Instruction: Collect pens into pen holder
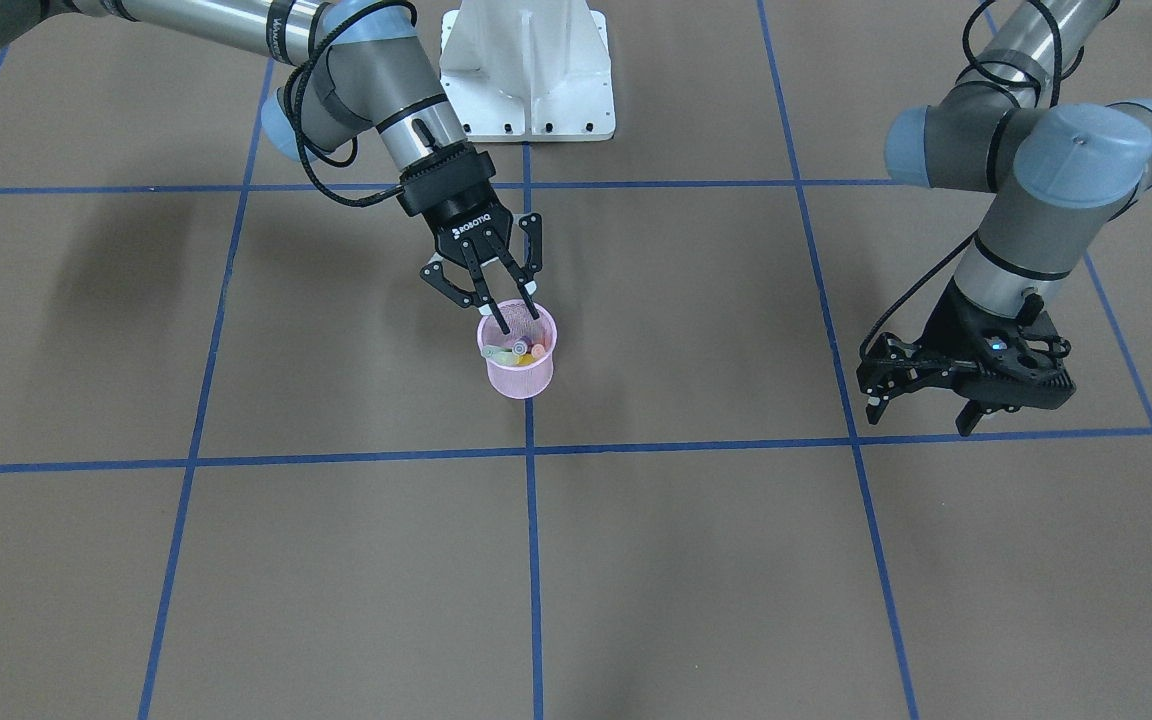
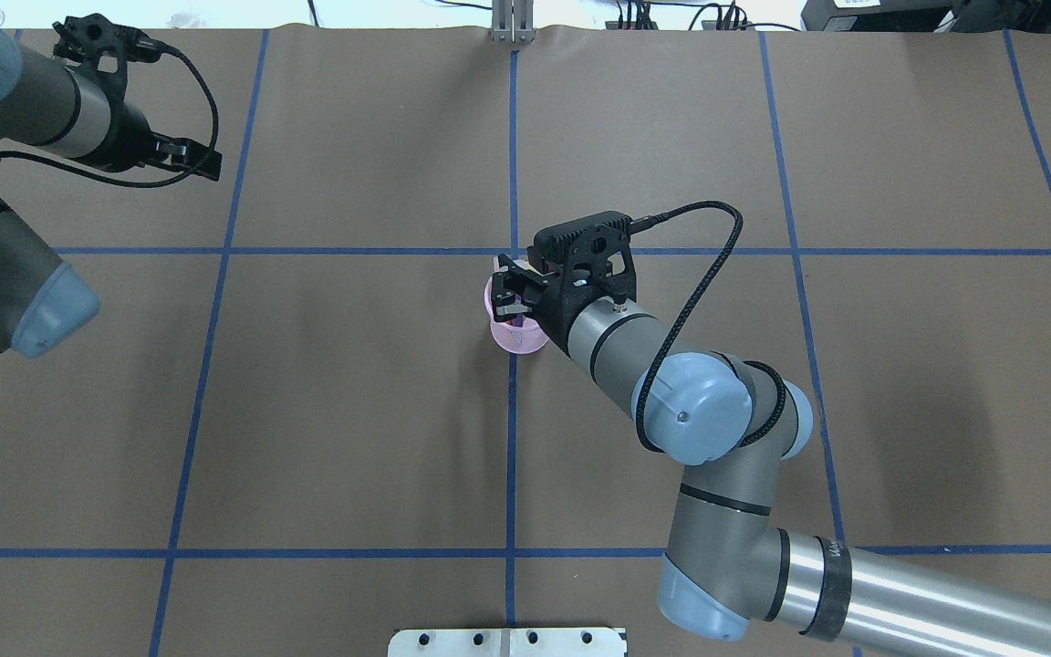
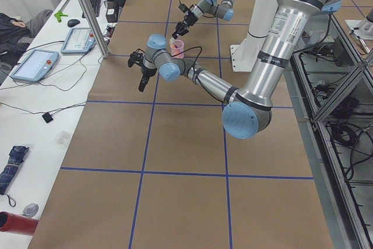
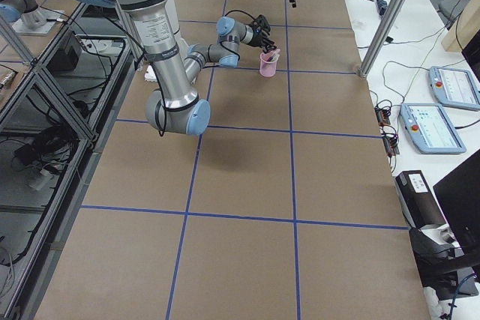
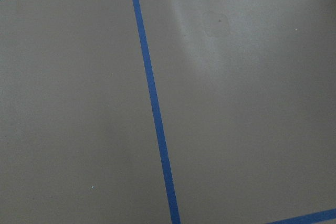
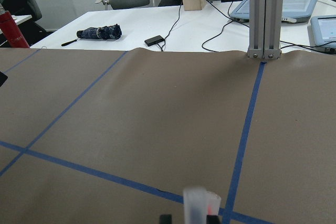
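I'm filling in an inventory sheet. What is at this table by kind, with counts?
Pink wire-mesh cup: 1
Coloured pens inside it: at least 3 show, any others hidden
Grey robot arms: 2, right arm and left arm
Total: at least 6

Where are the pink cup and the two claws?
pen holder (image 1: 519, 378): front-facing view, mesh wall.
right gripper (image 1: 518, 318): front-facing view, between its fingertips.
left gripper (image 1: 921, 412): front-facing view, between its fingertips.
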